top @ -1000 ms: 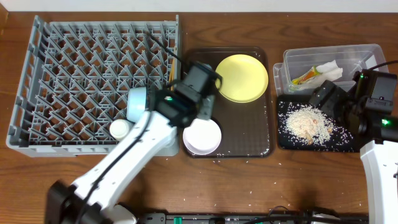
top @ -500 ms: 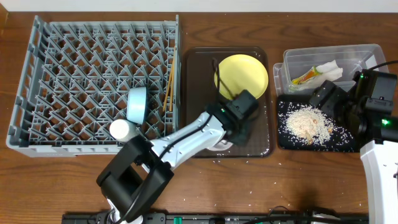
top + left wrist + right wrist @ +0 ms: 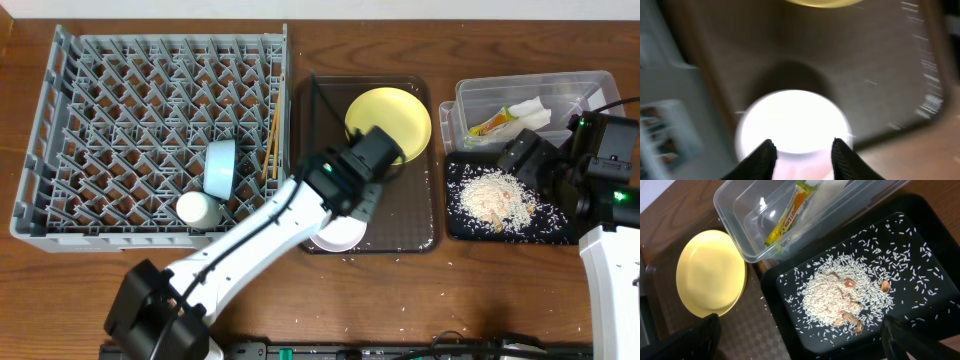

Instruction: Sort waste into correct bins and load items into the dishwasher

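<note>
Here the left gripper (image 3: 801, 150) is hovering over the white bowl (image 3: 795, 120) on the brown tray (image 3: 410, 225). Its fingers are apart and framing the near rim, likely lining up a grasp. The right gripper (image 3: 807, 340) is hanging wide open and empty above the rice (image 3: 837, 297) in the black tray (image 3: 920, 255).
</note>
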Robot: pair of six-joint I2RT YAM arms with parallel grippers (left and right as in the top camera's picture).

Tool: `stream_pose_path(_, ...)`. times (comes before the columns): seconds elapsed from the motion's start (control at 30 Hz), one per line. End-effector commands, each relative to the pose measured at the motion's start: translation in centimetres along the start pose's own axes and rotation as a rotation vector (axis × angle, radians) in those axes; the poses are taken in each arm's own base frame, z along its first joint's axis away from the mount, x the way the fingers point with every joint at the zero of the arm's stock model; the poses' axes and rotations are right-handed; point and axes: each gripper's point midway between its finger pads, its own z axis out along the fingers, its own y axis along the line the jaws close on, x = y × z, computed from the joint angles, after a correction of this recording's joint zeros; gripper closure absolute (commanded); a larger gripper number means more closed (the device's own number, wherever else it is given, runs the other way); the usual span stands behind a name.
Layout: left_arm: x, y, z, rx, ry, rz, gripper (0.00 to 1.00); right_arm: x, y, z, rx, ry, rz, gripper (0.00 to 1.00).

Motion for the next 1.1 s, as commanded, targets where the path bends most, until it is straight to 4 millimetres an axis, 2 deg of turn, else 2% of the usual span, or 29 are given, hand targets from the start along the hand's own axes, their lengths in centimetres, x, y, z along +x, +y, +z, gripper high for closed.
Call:
stream_pose_path(0.0, 0.7, 4.6, 3.0, -0.178, 0.052, -0.037, 0.79, -0.4, -0.1, -0.5, -0.005, -0.019, 0.016, 0.01)
stream_pose_path(0.03, 1.1, 4.7, 3.7, -0.172, 0.079, -0.042, 0.92, -0.4, -0.1, -0.5, -0.005, -0.019, 0.016, 0.01)
stream_pose_path(0.17, 4.0, 0.1, 7.4, 0.016, 0.245, -0.031, 0.92, -0.4, -0.1, -0.5, -0.005, -0.019, 0.016, 0.01)
stream_pose_path(0.23, 4.8, -1.9, 8.3, 0.081, 0.284, -0.017, 0.93, -0.4, -0.1, -0.5, -0.005, -0.019, 0.016, 0.01)
stream_pose_path(0.27, 5.2, -4.0, 8.6, 0.157, 0.299, -0.003, 0.93, -0.4, -0.1, -0.5, -0.005, -0.019, 0.016, 0.01)
stream_pose_path(0.37, 4.4, -9.0, 7.5, 0.357, 0.258, 0.035, 0.92, -0.4, -0.1, -0.5, -0.005, -0.019, 0.016, 0.01)
stream_pose_path(0.43, 3.1, -12.4, 5.3, 0.512, 0.203, 0.095, 0.92, -0.4, -0.1, -0.5, -0.005, -0.018, 0.016, 0.01)
stream_pose_path(0.5, 1.1, -13.4, 2.6, 0.561, 0.129, 0.127, 0.93, -0.4, -0.1, -0.5, -0.005, -0.019, 0.016, 0.01)
stream_pose_path(0.57, -0.6, -12.8, 0.5, 0.562, 0.045, 0.148, 0.92, -0.4, -0.1, -0.5, -0.005, -0.019, 0.016, 0.01)
stream_pose_path(0.63, -2.1, -9.5, -0.3, 0.418, -0.034, 0.117, 0.83, -0.4, -0.1, -0.5, -0.005, -0.019, 0.016, 0.01)
stream_pose_path(0.67, -2.5, -6.5, -0.1, 0.278, -0.056, 0.091, 0.72, -0.4, -0.1, -0.5, -0.005, -0.019, 0.016, 0.01)
stream_pose_path(0.7, -2.3, -4.8, 0.2, 0.204, -0.047, 0.079, 0.67, -0.4, -0.1, -0.5, -0.005, -0.019, 0.016, 0.01)
stream_pose_path(0.77, -1.3, -2.9, 1.6, 0.13, -0.005, 0.088, 0.55, -0.4, -0.1, -0.5, -0.005, -0.019, 0.016, 0.01)
stream_pose_path(0.83, -0.2, -2.2, 3.3, 0.111, 0.036, 0.091, 0.49, -0.4, -0.1, -0.5, -0.005, -0.019, 0.016, 0.01)
stream_pose_path(0.9, 0.5, -1.8, 5.0, 0.098, 0.069, 0.087, 0.48, -0.4, -0.1, -0.5, -0.005, -0.019, 0.016, 0.01)
stream_pose_path(1.03, 1.9, -1.6, 8.6, 0.071, 0.153, 0.086, 0.48, -0.4, -0.1, -0.5, -0.005, -0.019, 0.016, 0.01)
stream_pose_path(1.07, 2.4, -1.8, 9.3, 0.08, 0.177, 0.088, 0.51, -0.4, -0.1, -0.5, -0.005, -0.019, 0.016, 0.01)
